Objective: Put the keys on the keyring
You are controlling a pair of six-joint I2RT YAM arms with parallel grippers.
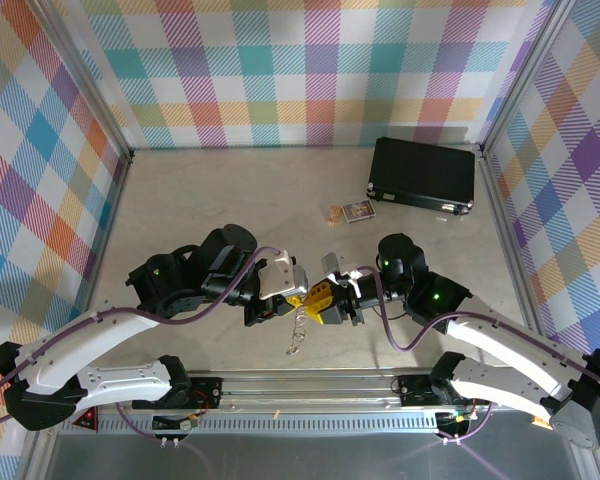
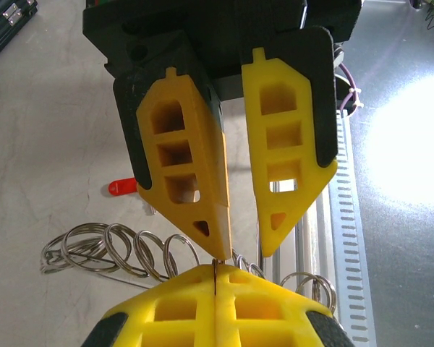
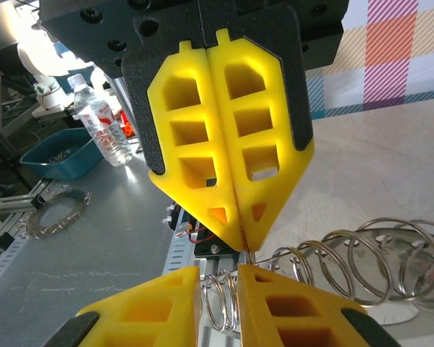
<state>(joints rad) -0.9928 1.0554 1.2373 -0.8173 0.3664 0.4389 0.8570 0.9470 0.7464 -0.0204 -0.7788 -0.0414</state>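
Keyring (image 2: 108, 249) hangs as a loose coil from where both grippers meet. The left gripper (image 2: 214, 271) is clenched on its wire, while the right gripper (image 2: 244, 251) has its jaws slightly parted around the coils. Red key (image 2: 121, 186) lies on the table (image 2: 50, 130) just beyond the keyring, apart from it.

Overhead rear view; opposing wrist close-ups

Our left arm (image 1: 90, 362) and right arm (image 1: 510, 362) bend inward from the lower corners of the overhead frame, meeting tip to tip at lower centre. Our left claw (image 2: 215, 280) is clamped on the keyring (image 2: 94, 249). Our right claw (image 2: 244, 246) has its jaws slightly parted.
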